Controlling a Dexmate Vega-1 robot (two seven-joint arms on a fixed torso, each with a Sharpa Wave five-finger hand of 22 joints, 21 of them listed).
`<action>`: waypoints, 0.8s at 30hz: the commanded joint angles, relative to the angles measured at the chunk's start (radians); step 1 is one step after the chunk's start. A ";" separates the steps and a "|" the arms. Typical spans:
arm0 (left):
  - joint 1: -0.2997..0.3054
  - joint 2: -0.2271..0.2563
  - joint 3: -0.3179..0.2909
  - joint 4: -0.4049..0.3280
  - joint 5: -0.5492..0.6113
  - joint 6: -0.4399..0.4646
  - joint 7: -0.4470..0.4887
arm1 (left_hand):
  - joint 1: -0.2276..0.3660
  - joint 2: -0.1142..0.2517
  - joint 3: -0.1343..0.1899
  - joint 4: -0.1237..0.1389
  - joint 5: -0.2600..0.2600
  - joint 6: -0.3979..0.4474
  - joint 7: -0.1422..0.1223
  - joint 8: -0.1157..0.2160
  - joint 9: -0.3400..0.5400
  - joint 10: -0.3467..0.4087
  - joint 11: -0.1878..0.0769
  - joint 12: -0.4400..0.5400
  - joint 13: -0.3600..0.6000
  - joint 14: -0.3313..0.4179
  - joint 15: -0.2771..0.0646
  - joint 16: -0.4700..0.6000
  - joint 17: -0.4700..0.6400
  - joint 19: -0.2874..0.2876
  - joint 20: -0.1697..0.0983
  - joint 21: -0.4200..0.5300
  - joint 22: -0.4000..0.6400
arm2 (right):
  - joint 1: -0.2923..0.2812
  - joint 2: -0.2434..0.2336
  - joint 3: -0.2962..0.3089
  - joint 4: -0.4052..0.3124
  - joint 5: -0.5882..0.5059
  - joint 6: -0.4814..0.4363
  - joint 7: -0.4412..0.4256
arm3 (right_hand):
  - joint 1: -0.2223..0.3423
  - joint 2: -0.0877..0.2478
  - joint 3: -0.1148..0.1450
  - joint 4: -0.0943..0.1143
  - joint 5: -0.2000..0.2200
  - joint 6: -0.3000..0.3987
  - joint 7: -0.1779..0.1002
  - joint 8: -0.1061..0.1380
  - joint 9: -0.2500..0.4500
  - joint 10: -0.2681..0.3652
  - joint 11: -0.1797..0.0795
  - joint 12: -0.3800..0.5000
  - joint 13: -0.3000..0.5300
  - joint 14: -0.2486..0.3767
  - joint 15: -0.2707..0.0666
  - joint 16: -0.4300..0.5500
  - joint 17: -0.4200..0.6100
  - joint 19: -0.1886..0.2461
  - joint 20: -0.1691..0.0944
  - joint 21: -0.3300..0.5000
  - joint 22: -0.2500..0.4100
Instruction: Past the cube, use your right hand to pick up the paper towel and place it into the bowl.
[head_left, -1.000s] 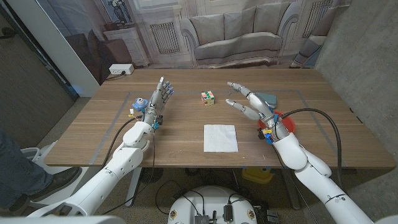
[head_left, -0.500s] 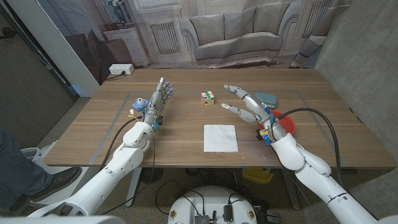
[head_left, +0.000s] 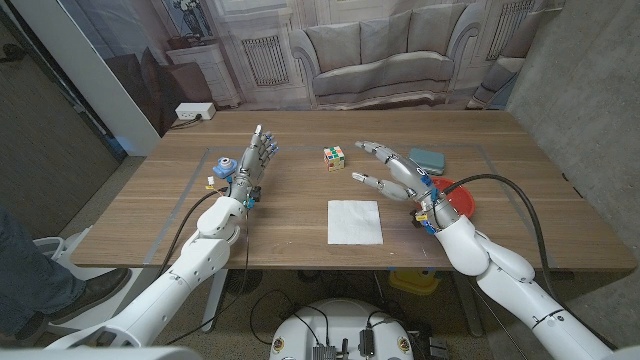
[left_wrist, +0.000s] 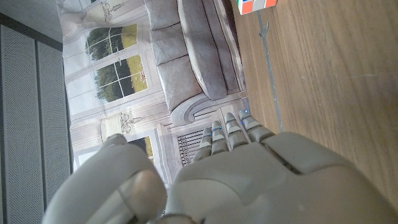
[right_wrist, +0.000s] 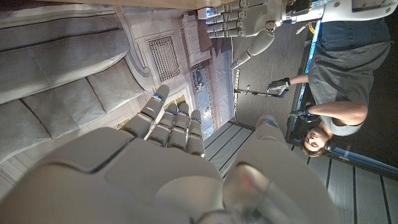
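A white paper towel (head_left: 355, 222) lies flat on the wooden table (head_left: 300, 210) near its front edge. A coloured cube (head_left: 334, 157) stands farther back, and its corner shows in the left wrist view (left_wrist: 256, 5). The red bowl (head_left: 459, 196) sits at the right, partly hidden behind my right arm. My right hand (head_left: 395, 172) hovers open, fingers spread, behind and to the right of the towel, between cube and bowl. My left hand (head_left: 250, 165) hovers above the table at the left, fingers straight, holding nothing.
A teal sponge-like block (head_left: 428, 157) lies behind the bowl. In the right wrist view a person (right_wrist: 329, 99) stands holding a controller, and my left hand (right_wrist: 249, 18) appears there too. A sofa backdrop (head_left: 380, 50) lines the far side.
My right hand has moved slightly left and down, fingers still spread. The left hand has not moved.
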 joint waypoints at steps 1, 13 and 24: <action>-0.002 0.001 -0.003 0.003 -0.003 -0.002 -0.005 | 0.002 0.008 -0.007 0.003 0.005 0.006 0.007 -0.004 0.003 0.007 0.007 -0.003 0.001 0.005 -0.001 -0.002 0.001 0.004 -0.001 0.000 0.005 | -0.006 -0.039 -0.031 -0.029 -0.031 -0.060 -0.007 | 0.008 0.003 0.005 -0.006 0.006 0.011 -0.005 0.001 0.002 0.012 -0.004 0.005 0.004 0.008 -0.023 -0.004 0.003 0.005 -0.060 -0.005 0.004; -0.011 -0.005 0.002 0.010 -0.001 0.000 -0.007 | 0.003 0.010 -0.010 0.002 0.005 0.006 0.005 -0.005 0.003 0.007 0.002 -0.003 0.001 0.005 -0.001 -0.002 0.001 0.003 0.000 0.000 0.005 | -0.015 -0.071 -0.049 -0.052 -0.039 -0.105 0.001 | 0.015 0.006 0.008 -0.010 0.010 0.018 -0.010 0.002 0.002 0.013 -0.003 0.004 0.004 0.009 -0.027 -0.005 0.004 0.005 -0.057 -0.013 0.004; -0.013 -0.010 0.005 0.011 -0.001 0.003 -0.005 | 0.004 0.011 -0.012 0.002 0.006 0.007 0.005 -0.005 0.003 0.006 0.005 -0.004 0.001 0.005 0.000 -0.002 0.001 0.003 -0.001 0.000 0.005 | -0.012 -0.098 -0.069 -0.062 -0.040 -0.130 0.029 | 0.019 0.009 0.009 -0.012 0.013 0.021 -0.012 0.001 0.002 0.012 -0.007 0.002 0.004 0.008 -0.025 -0.006 0.004 0.005 -0.055 -0.020 0.005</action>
